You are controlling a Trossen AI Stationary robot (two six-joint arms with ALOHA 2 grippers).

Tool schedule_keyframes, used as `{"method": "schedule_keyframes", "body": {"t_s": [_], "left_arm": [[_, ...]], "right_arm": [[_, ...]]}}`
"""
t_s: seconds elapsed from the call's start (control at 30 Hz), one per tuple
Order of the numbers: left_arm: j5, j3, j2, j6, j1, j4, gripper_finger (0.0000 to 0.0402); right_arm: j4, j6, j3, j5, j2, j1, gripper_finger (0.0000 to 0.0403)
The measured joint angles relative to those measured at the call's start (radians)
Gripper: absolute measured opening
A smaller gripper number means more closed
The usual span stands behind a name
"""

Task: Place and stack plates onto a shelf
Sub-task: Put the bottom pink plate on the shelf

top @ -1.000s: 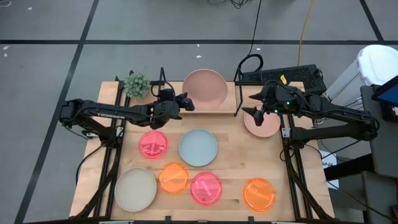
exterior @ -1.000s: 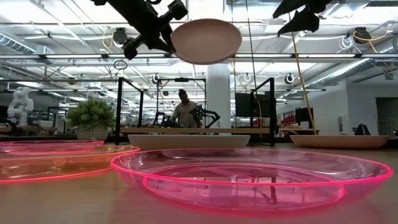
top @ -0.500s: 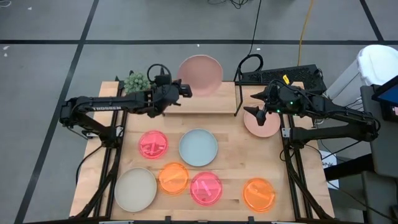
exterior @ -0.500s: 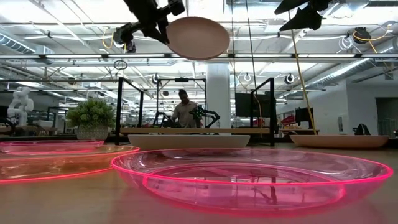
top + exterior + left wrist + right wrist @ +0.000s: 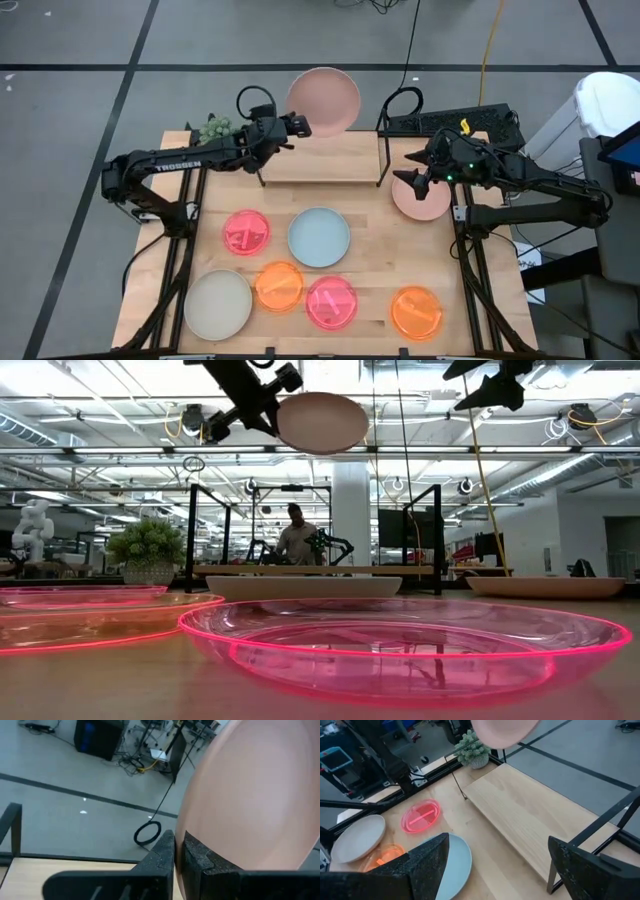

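Observation:
My left gripper (image 5: 297, 125) is shut on a pale pink plate (image 5: 324, 99) and holds it in the air over the table's far edge, beyond the shelf (image 5: 320, 162), a light wood board between black wire end frames. My right gripper (image 5: 414, 172) hangs open above a second pale pink plate (image 5: 424, 200), which lies flat on the table right of the shelf. The held plate also shows high up in the low view (image 5: 322, 422) and fills the left wrist view (image 5: 250, 795). My left gripper pinches the plate's rim (image 5: 179, 839) between its two fingers (image 5: 164, 856), on the side of the plate toward the table's left. The fingers come roughly level from the table's left. The plate is lifted clear of shelf and table, somewhat tilted.
On the near half of the table lie a light blue plate (image 5: 319, 237), a cream plate (image 5: 217, 305), two neon pink plates (image 5: 246, 232) (image 5: 331, 302) and two orange plates (image 5: 279, 285) (image 5: 416, 312). A small potted plant (image 5: 213, 128) stands left of the shelf.
My left gripper, still shut on the pale pink plate, has swung toward the table's far edge and risen a little. The plate has gone from over the shelf board to beyond the shelf's far side, staying clear of everything.

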Motion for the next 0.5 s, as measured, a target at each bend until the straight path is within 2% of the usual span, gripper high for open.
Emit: {"method": "schedule_keyframes", "body": {"t_s": [0.07, 0.17, 0.27, 0.33, 0.43, 0.5], "left_arm": [[0.006, 0.004, 0.03, -0.011, 0.015, 0.04, 0.0012], [0.045, -0.005, 0.061, -0.018, 0.036, 0.013, 0.0012], [0.064, 0.001, 0.08, -0.094, 0.036, 0.0, 0.0012], [0.062, 0.0, 0.084, -0.198, 0.029, -0.068, 0.0012], [-0.013, -0.003, 0.087, -0.464, -0.017, -0.243, 0.0012], [-0.028, -0.002, 0.085, -0.548, -0.051, -0.278, 0.0012]], "right_arm": [[0.0, 0.02, 0.0, 0.0, 0.0, 0.0, 0.032], [0.005, 0.114, 0.0, 0.001, 0.0, 0.0, 0.032], [0.008, 0.204, 0.0, 0.002, 0.0, 0.0, 0.032], [0.004, 0.22, 0.0, 0.002, 0.001, 0.0, 0.032], [0.001, 0.226, 0.0, 0.002, 0.001, 0.001, 0.032], [0.0, 0.251, 0.0, 0.005, 0.001, 0.001, 0.032]]}}
